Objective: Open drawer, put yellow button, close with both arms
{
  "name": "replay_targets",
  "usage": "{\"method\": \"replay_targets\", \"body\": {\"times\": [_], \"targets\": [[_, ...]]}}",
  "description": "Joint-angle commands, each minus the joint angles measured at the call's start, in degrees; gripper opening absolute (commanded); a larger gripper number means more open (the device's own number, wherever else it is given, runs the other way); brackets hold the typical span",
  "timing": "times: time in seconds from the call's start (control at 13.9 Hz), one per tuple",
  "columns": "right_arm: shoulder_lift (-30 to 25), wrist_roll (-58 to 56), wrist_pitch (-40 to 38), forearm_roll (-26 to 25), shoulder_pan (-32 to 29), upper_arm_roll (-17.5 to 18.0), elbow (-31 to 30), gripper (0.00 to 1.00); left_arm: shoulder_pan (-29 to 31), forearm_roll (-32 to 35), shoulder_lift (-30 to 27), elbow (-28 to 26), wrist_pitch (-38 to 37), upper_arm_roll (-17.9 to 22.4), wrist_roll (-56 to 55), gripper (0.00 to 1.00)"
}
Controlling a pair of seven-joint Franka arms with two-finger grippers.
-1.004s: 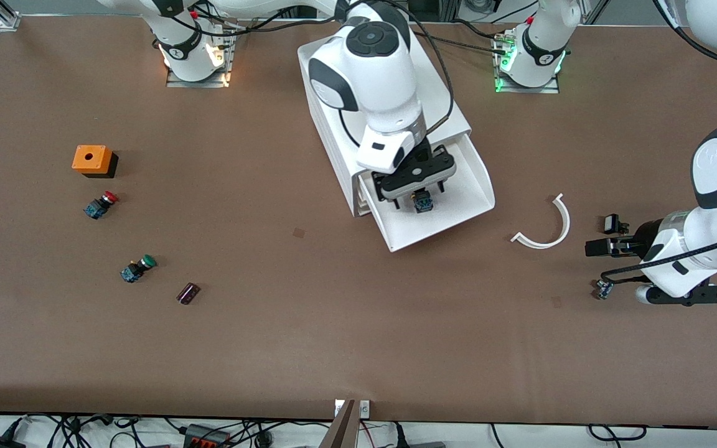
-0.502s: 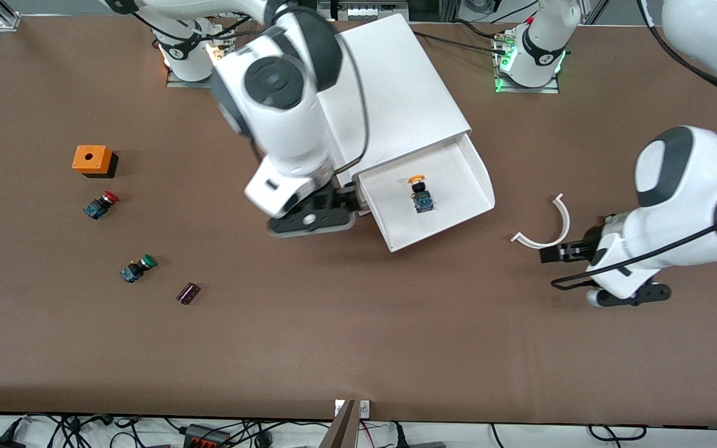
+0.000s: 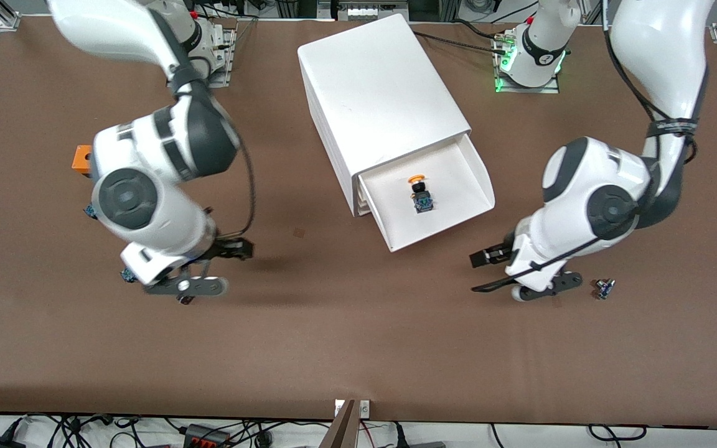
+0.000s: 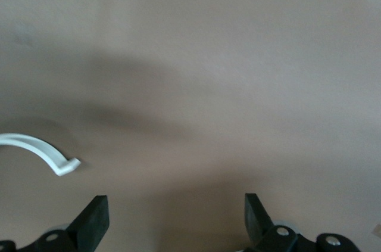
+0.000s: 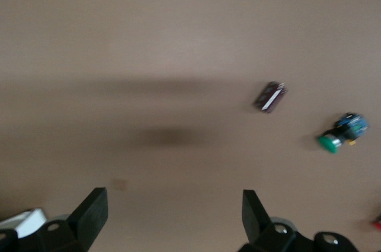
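**Yellow button lies in the open top drawer, both arms clear of it**

The yellow button [image 3: 419,191] lies on the floor of the drawer [image 3: 458,208], orange-yellow cap toward the cabinet, dark body toward the front camera. The drawer is the top one of the white cabinet [image 3: 377,99] and stands pulled out toward the front camera, with nothing else in it.

The right gripper [image 3: 234,249] hangs over bare counter [image 3: 358,336] toward the right arm's end, well apart from the drawer; its jaws stand wide and hold nothing. Its wrist view shows the green-capped switch [image 5: 340,134] and a small dark block [image 5: 269,96] lying on the counter near each other. In the front view that arm covers most of these; only an edge of the orange square box [image 3: 81,157] shows beside its elbow.

The left gripper [image 3: 483,258] hangs over the counter toward the left arm's end, nearer the front camera than the drawer's open front. Its jaws are also wide and empty. A white curved strip [image 4: 41,154] lies on the counter below it, seen in the left wrist view. A small dark part [image 3: 603,288] rests on the counter just beside that arm's wrist.
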Motion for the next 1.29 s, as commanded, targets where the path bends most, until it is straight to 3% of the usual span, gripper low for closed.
{"method": "replay_targets", "body": {"times": [0.0, 0.22, 0.43, 0.57, 0.86, 1.0, 1.22], "targets": [[-2.64, -7.29, -2.01, 0.27, -6.04, 1.28, -1.61, 1.00, -2.32, 0.33, -0.92, -3.45, 3.15, -0.09, -5.18, 1.00], [-4.83, -7.75, -2.55, 5.00, -11.67, 0.84, -1.61, 1.00, -4.88, 0.33, -1.44, -5.82, 4.21, -0.17, -10.63, 1.00], [-7.64, -7.93, -2.63, 5.81, -15.80, 0.84, -1.96, 1.00, -5.85, 0.33, -3.54, -9.07, 3.43, -2.45, -14.77, 1.00], [-11.58, -7.32, -2.81, 5.81, -16.96, 0.84, -5.20, 1.00, -5.67, 0.24, -5.92, -12.58, 3.42, -5.26, -17.14, 1.00], [-22.39, -7.66, -0.45, 5.63, -20.03, 0.84, -17.57, 1.00, -5.32, 0.24, -9.17, -19.70, 3.51, -10.71, -19.17, 1.00], [-26.70, -10.02, 0.96, 5.20, -20.57, 0.93, -22.25, 1.00, -5.06, 0.15, -9.36, -20.33, 3.51, -11.34, -19.26, 1.00], [-29.61, -15.64, 0.27, 5.11, -22.41, 0.84, -23.23, 1.00, -5.76, -0.55, -9.36, -20.33, 2.73, -12.30, -20.14, 1.00]]}}
